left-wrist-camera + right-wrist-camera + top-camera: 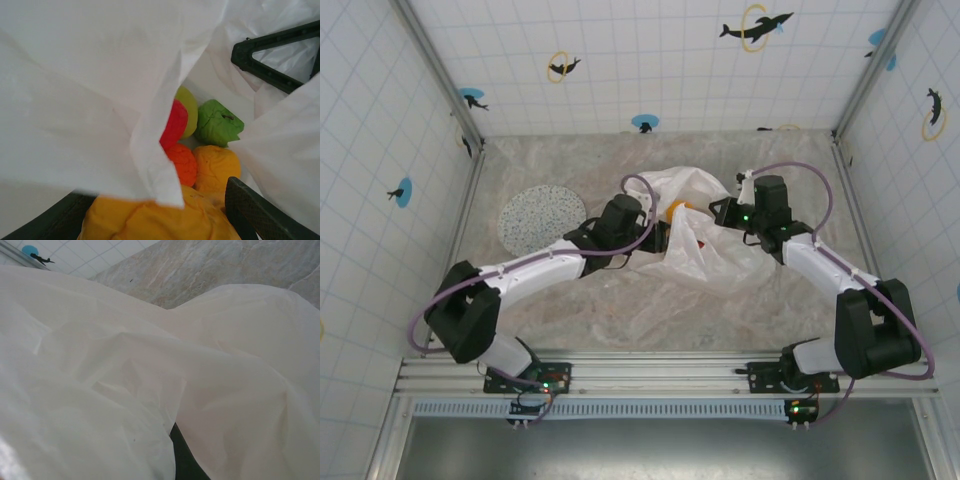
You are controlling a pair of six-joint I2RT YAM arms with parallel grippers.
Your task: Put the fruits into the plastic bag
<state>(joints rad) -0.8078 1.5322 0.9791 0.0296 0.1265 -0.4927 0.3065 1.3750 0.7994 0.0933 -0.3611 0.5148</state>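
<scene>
The plastic bag (710, 250) lies crumpled at the table's middle, its mouth held up. My left gripper (665, 232) reaches into that mouth and is shut on a yellow-orange fruit (150, 220), which sits between its dark fingers (250, 210). Deeper inside the bag lie a red fruit (175, 125), a yellow-green pear (189, 107), a green apple (217, 122), an orange fruit (182, 162) and another yellow-orange one (217, 165). My right gripper (722, 213) is shut on the plastic bag's rim on the right side. In the right wrist view the bag (150, 380) drapes over its fingers (186, 460).
A round speckled grey plate (540, 218) lies to the left of the bag, beside the left arm. Tiled walls close the table on three sides. A loose flap of the bag (100, 100) hangs in front of the left wrist camera.
</scene>
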